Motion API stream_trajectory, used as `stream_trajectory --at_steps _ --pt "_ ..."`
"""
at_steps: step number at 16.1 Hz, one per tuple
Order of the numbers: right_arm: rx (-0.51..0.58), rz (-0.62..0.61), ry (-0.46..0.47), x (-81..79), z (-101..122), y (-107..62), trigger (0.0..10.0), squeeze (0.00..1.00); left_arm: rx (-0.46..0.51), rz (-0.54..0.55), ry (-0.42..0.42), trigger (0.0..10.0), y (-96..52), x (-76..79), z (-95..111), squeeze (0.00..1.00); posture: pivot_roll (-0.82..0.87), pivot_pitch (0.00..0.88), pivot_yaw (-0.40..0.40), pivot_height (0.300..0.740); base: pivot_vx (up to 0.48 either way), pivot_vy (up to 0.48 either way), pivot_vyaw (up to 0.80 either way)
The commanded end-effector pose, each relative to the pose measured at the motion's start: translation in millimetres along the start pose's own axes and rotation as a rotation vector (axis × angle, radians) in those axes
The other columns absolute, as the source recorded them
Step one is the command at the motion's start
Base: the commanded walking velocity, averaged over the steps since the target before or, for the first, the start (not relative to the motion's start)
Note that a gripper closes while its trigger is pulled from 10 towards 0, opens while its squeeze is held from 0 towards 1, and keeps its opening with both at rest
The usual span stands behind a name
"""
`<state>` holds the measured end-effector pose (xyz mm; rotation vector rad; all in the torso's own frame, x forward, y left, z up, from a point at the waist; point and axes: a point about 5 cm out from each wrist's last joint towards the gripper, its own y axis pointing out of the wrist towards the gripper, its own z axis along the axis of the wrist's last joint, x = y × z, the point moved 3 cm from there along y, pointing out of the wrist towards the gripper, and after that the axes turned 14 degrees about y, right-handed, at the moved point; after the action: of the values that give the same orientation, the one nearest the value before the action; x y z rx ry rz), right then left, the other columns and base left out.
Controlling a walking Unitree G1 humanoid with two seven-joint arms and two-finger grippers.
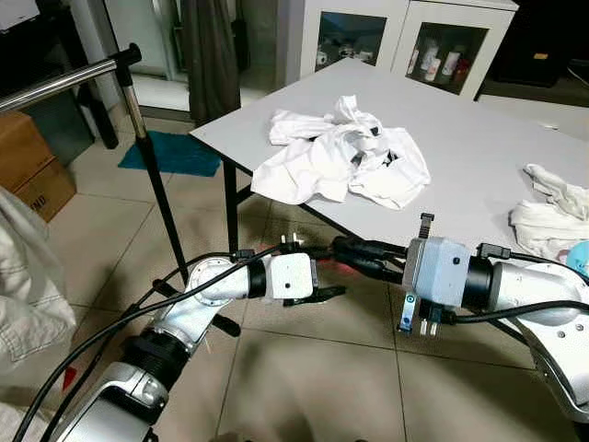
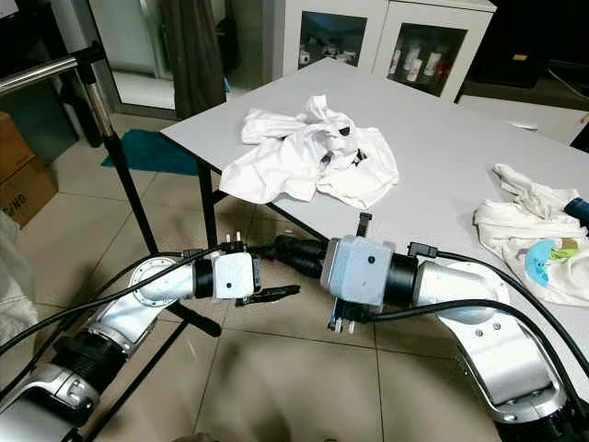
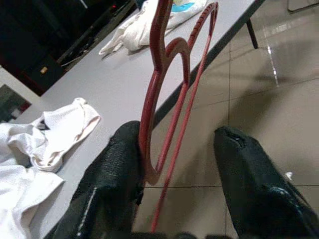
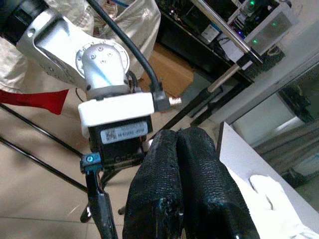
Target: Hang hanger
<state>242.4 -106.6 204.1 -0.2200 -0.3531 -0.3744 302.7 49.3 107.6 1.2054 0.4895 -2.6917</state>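
Meeting mid-air | left gripper (image 1: 331, 293) jaws spread around red hanger (image 3: 169, 89) | right gripper (image 2: 281, 250) jaws clenched

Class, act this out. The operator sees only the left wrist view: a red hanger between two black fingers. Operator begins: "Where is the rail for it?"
Observer: The rail stands to the robot's left, higher than the left claw.
Operator: What is the right claw doing?
Observer: The right claw is shut, pointing at the left claw's housing.
Operator: Anything near the rail?
Observer: A pale garment shows at far left, beneath it.
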Motion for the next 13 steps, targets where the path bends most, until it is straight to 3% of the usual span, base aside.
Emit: stream_trajectory --at_steps 1,4,5,6,7,8,9,10,12,13 --pt "0.012 0.008 -0.024 0.0 6.3 1.7 0.0 0.00 0.010 -0.012 -0.001 0.0 1.0 1.3 2.3 0.00 0.01 0.000 -0.009 0.723 0.000 0.000 0.00" --pt "0.015 0.010 -0.023 -0.4 7.3 1.9 0.0 0.00 0.015 0.034 0.007 0.0 3.2 -5.8 4.3 0.00 0.01 0.000 -0.008 0.723 0.000 0.000 0.00" --pt "0.015 0.010 -0.023 -0.5 7.5 2.0 0.0 0.00 0.013 0.042 0.009 0.7 3.5 -7.0 4.3 0.00 0.01 0.000 -0.009 0.723 0.000 0.000 0.00" --pt "0.015 0.010 -0.022 -0.5 7.6 2.0 0.0 0.00 0.008 0.053 0.012 7.8 3.7 -8.4 3.8 0.00 0.01 0.000 -0.009 0.723 0.000 0.000 0.00" --pt "0.016 0.011 -0.022 -0.6 7.6 2.1 0.0 0.00 0.004 0.060 0.014 10.0 3.7 -9.5 3.4 0.00 0.01 0.000 -0.009 0.723 0.000 0.000 0.00" --pt "0.015 0.012 -0.020 -1.0 7.5 2.1 0.0 0.00 0.002 0.064 0.014 10.0 4.0 -10.0 3.3 0.00 0.01 0.000 -0.009 0.723 0.000 0.000 0.00" --pt "0.015 0.013 -0.020 -1.2 7.5 2.1 0.0 0.00 0.009 0.059 0.014 3.5 3.9 -9.4 4.1 0.00 0.01 0.000 -0.009 0.723 0.000 0.000 0.00" --pt "0.015 0.014 -0.020 -1.5 7.5 2.0 0.0 0.00 0.022 0.048 0.007 0.0 3.5 -7.5 5.5 0.00 0.01 0.000 -0.008 0.723 0.000 0.000 0.00" --pt "0.014 0.015 -0.019 -1.9 7.2 1.9 0.0 0.00 0.018 0.058 0.011 0.0 3.6 -8.3 5.3 0.00 0.01 0.000 -0.009 0.723 0.000 0.000 0.00" --pt "0.012 0.018 -0.017 -2.2 6.5 2.0 0.0 0.00 0.008 0.076 0.015 3.5 4.1 -10.9 4.3 0.00 0.01 0.000 -0.010 0.723 0.000 0.000 0.00"
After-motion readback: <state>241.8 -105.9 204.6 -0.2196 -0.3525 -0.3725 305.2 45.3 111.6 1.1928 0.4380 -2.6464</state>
